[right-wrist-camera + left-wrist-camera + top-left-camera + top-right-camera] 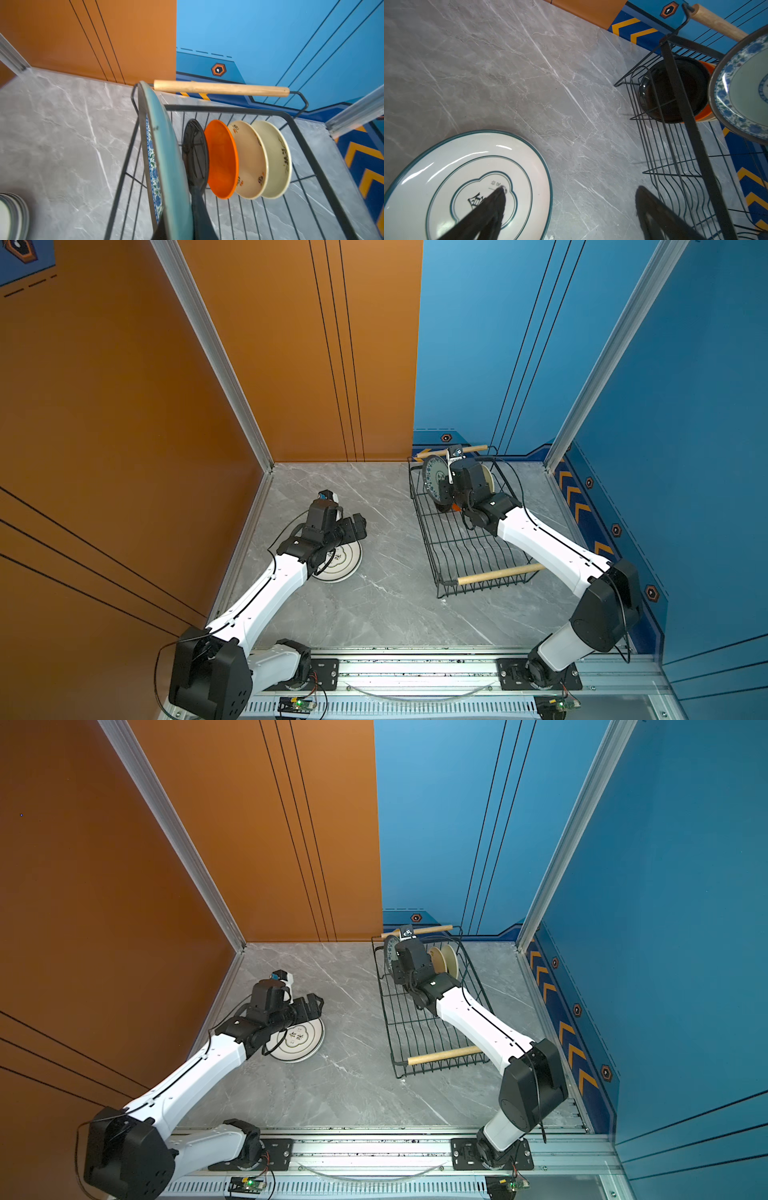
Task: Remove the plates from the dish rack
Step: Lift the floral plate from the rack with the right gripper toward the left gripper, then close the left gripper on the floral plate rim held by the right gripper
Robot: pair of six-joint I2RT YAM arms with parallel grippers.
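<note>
On the white plate (446,176), printed characters (475,202) cannot be read.

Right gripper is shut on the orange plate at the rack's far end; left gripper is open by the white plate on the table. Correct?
No: the right gripper is shut on the teal-patterned plate, as the right wrist view shows. The orange plate stands in the dish rack.

A grey marbled tabletop (374,605) was boxed in by an orange wall (124,406) to the left and a blue wall (478,344) to the right, aluminium posts (216,356) at the corners. Yellow chevrons (582,507) and hexagon badges (446,437) lined the blue skirting. A metal rail (415,672) crossed the front edge, with what looked like a small circuit board (297,702), green light on, near it.
</note>
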